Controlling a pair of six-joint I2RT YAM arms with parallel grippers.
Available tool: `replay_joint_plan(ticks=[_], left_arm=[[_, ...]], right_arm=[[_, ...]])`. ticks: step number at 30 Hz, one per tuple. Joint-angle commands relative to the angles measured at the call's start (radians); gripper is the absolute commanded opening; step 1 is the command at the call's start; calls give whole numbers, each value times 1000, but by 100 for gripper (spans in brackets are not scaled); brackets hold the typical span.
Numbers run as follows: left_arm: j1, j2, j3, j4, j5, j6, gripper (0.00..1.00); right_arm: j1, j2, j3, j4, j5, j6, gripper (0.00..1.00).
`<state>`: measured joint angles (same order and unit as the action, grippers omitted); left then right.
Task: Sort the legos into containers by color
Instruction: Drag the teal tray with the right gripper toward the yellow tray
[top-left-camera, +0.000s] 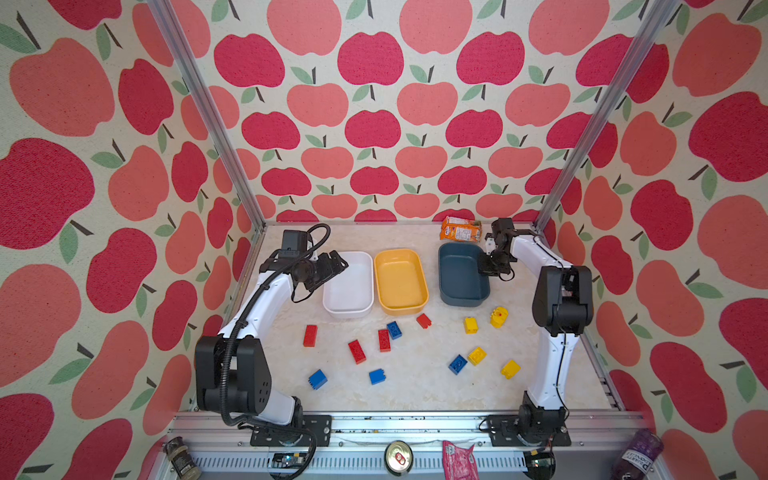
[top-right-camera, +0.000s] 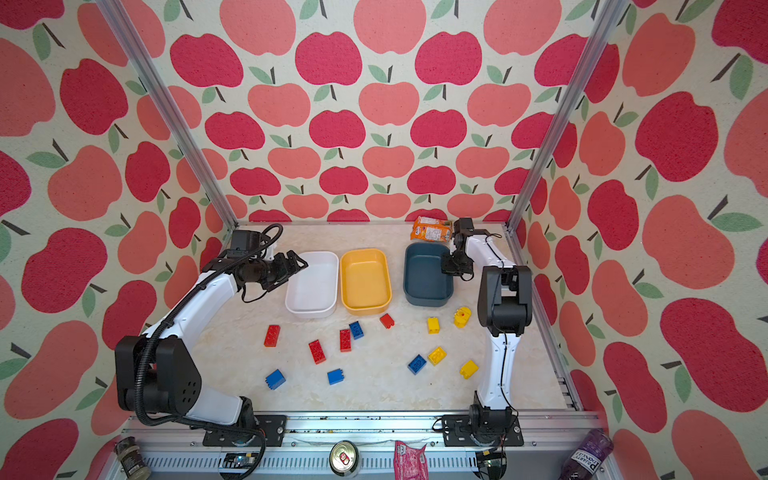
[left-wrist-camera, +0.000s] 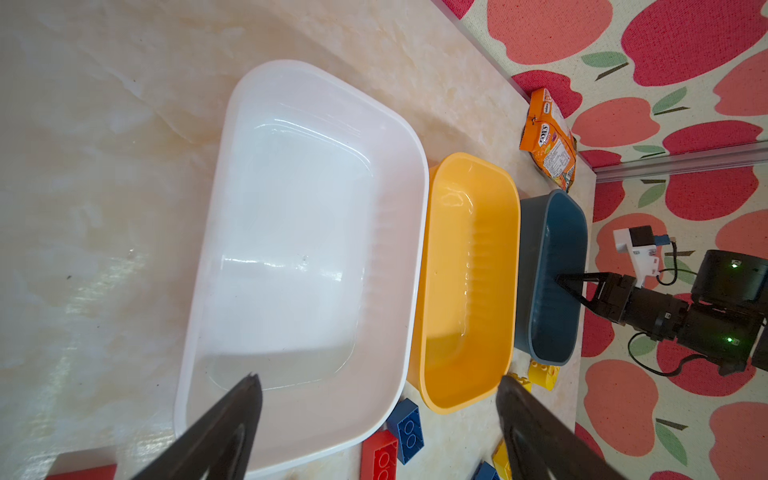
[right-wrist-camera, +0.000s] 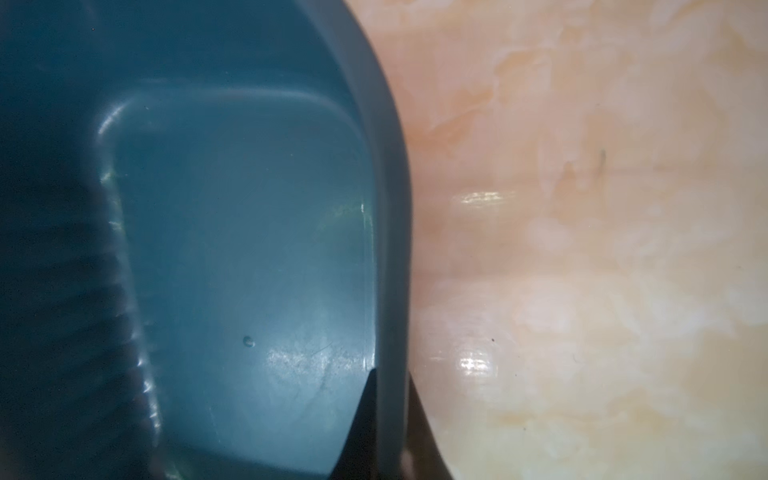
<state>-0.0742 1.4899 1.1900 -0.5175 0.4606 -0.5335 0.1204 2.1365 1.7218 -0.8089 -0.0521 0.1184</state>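
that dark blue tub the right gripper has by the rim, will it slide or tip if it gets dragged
The dark blue tub looks empty and thin-walled, so it is probably light. The table is glossy, so it should slide rather than catch. The right gripper pinches one rim only, so lifting would likely tilt it.

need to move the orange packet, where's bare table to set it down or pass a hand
Bare table behind the white tub and yellow tub, up to the back wall. A free strip along the front edge, nearer than the blue bricks. A narrow lane between yellow tub and dark tub. Crowded: red bricks mid-table, yellow bricks by the right arm.
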Motion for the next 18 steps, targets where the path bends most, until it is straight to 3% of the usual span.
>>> replay_joint_plan(ticks=[1,7,18], left_arm=[[7,-28,-16,17,-5,0,91],[7,-31,-16,14,-6,0,91],[7,-32,-15,18,-8,-5,91]], right_arm=[[12,20,30,-64,-37,-124,0],[41,18,31,-64,-16,-151,0],[81,17,21,-28,-23,-79,0]])
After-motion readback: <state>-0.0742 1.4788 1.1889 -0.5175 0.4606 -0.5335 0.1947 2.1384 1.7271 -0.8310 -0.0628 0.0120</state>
